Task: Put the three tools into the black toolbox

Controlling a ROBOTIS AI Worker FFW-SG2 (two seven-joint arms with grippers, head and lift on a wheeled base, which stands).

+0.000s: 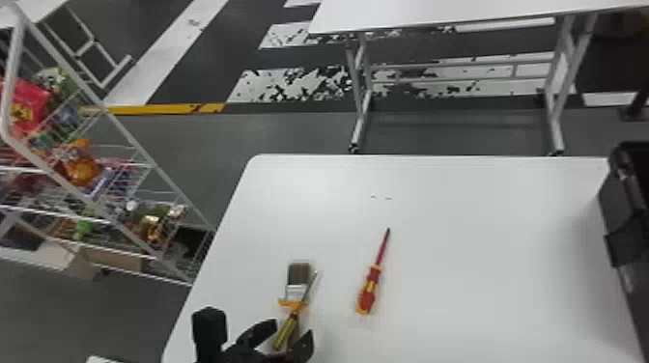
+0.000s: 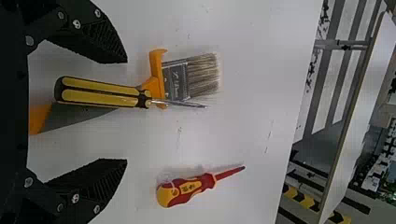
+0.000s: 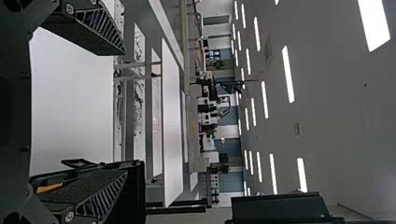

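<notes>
- My left gripper (image 2: 127,111) gapes, empty, around the yellow screwdriver (image 2: 100,93), towards the desk's (image 1: 483,231) left edge.
- I'd centre on its handle, sparing the brush (image 2: 177,81).
- Right gripper (image 3: 126,112): wide, empty.

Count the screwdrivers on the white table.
2. The yellow-black one lies over the brush, at the near left of the table; the red one lies alone to its right.
</notes>
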